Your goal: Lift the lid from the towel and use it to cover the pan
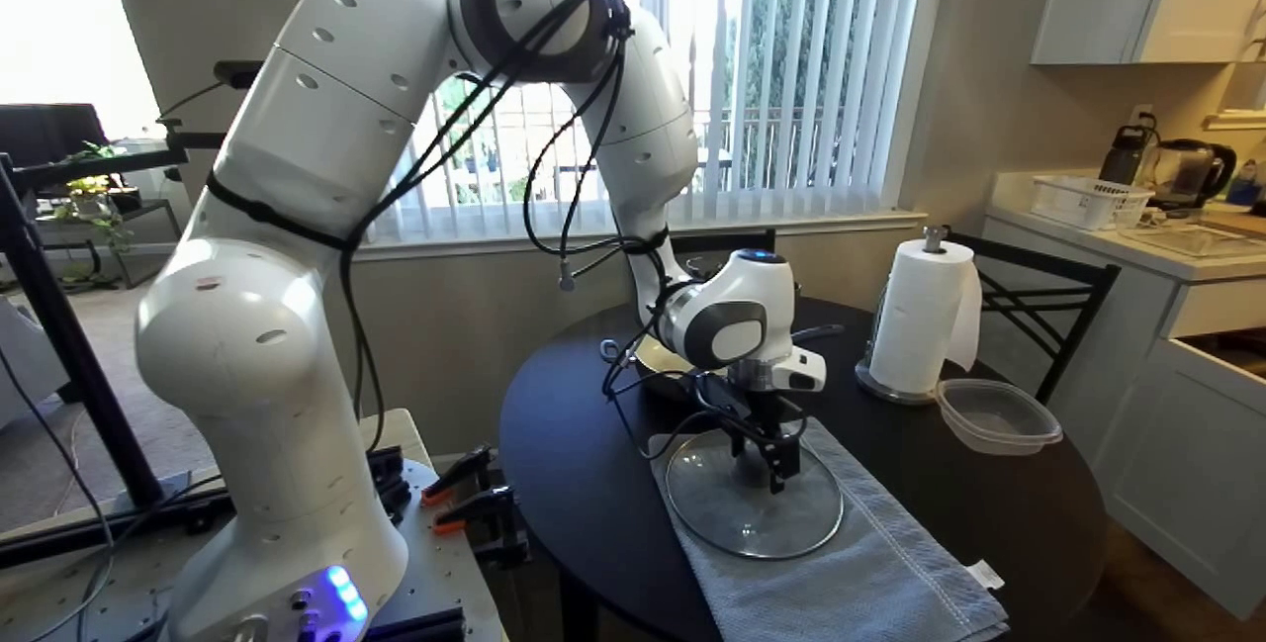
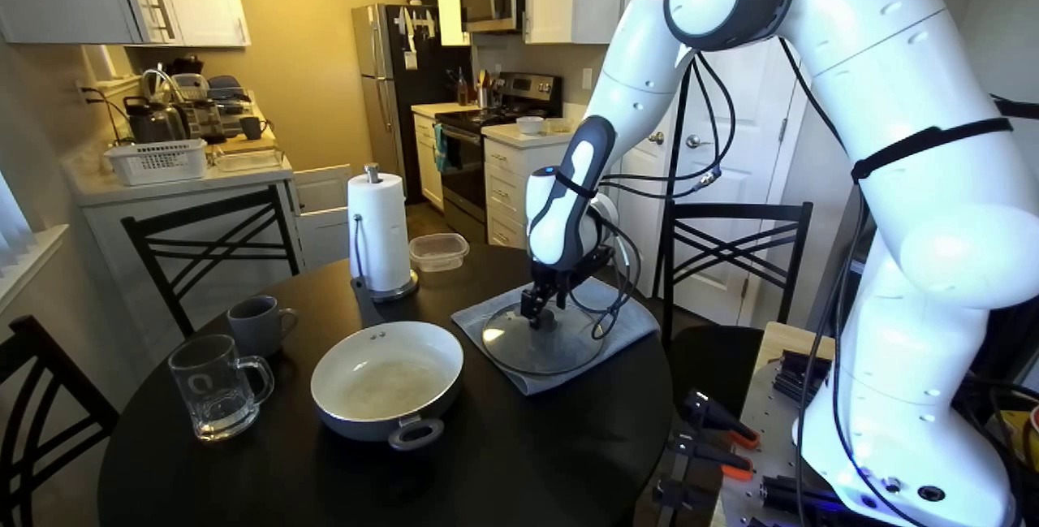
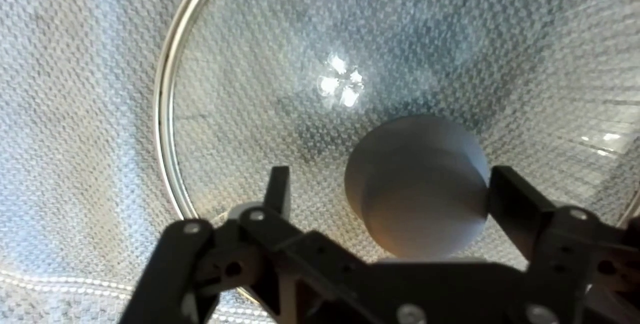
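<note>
The black gripper (image 3: 390, 179) is parted wide astride the grey knob (image 3: 417, 189) of the round, metal-rimmed glass lid (image 2: 540, 352) laid on the rectangular grey-blue cloth towel (image 1: 870, 578); nothing clamped, one finger (image 3: 517, 206) close, contact unclear. The knob should be centred before squeezing, then raised level. Near the lid, the round, dark, cream-lined pan (image 2: 390, 385) is uncovered.

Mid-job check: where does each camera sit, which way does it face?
An exterior view: from the lid side of the table, facing the window; arm at left and centre.
An exterior view: from the pan side, facing the stove; arm at right, cropped.
Wrist view: at the arm's end, looking down at the lid; open gripper along the bottom.
Both exterior views share the pan, towel and paper roll.
</note>
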Controlling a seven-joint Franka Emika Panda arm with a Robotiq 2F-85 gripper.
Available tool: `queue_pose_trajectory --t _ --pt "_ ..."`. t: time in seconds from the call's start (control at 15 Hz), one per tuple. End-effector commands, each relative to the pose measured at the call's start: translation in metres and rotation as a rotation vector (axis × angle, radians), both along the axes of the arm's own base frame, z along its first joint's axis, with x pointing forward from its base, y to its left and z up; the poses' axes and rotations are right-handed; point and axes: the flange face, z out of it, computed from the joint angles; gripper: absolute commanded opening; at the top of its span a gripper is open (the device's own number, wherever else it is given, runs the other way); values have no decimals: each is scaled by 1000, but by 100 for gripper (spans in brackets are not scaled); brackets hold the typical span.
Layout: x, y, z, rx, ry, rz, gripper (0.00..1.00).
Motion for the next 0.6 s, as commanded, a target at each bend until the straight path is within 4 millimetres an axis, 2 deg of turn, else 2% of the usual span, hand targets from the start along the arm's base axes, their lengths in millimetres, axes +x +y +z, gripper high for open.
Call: queue_pose_trajectory --t 0.0,0.07,0.13,0.2,0.53 --pt "-2 2 3 14 -23 5 98" --pt "-2 2 3 15 -24 6 92" --pt "-1 3 4 16 -26 5 73" --pt "-1 3 4 17 -27 5 70" --pt "1 6 6 26 -33 7 37"
